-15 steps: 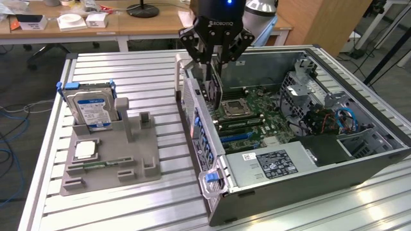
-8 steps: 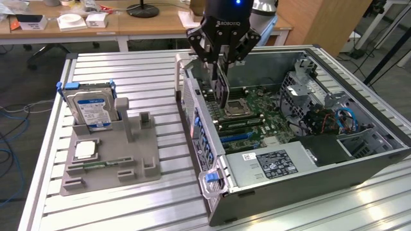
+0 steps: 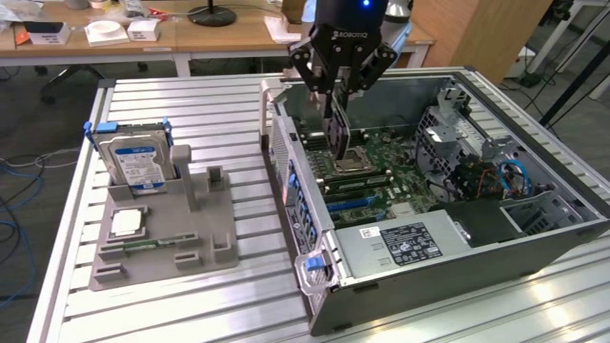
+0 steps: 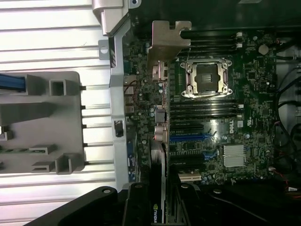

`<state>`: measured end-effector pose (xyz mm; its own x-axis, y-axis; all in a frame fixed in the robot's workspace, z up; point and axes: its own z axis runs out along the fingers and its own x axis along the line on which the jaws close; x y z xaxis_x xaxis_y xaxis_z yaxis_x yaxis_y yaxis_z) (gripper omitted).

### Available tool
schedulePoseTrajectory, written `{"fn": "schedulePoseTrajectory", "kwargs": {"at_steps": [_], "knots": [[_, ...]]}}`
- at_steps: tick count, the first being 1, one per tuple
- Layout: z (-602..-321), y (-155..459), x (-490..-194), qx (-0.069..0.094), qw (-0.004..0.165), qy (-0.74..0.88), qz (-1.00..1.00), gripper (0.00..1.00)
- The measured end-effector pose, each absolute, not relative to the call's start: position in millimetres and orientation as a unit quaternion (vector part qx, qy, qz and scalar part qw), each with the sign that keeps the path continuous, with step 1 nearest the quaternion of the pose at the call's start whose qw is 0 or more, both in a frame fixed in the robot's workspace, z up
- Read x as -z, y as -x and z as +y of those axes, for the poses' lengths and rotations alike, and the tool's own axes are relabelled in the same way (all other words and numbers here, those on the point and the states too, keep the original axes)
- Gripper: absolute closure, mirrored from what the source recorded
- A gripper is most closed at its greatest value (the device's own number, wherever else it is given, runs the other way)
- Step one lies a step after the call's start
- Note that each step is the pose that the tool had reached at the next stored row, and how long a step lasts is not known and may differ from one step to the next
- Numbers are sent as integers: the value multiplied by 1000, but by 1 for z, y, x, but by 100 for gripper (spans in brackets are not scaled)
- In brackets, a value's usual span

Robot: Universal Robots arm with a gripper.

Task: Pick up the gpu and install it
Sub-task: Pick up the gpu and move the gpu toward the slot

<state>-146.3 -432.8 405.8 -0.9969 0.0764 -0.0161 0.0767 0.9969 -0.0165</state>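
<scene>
Holding | tool (image 3: pixel 338 89) partly closed, clamped on gpu (image 3: pixel 338 136) | upright above motherboard (image 3: pixel 386 168) inside case (image 3: pixel 448 293)

The computer case (image 3: pixel 533 236) lies on its side on the surface (image 3: pixel 191 100), open face up, toward the exterior view's right. The holder (image 3: pixel 191 236) sits near it on the exterior view's left, not touching it. A hard drive (image 3: pixel 136 161) stands upright in the holder's far end, and a chip (image 3: pixel 127 223) lies flat in front of it. My hand (image 3: pixel 341 89) hangs above the case, gripping the gpu (image 3: pixel 336 136), which hangs edge-down toward the motherboard (image 3: pixel 391 153), just beside the processor socket (image 3: pixel 350 164). The power supply (image 3: pixel 405 243) sits in the case's near end.
</scene>
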Motion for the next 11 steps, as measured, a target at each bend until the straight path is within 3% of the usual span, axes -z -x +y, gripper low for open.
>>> {"fn": "schedulePoseTrajectory", "kwargs": {"at_steps": [11], "knots": [[-433,128,-406,8,8,-38,999,74]]}}
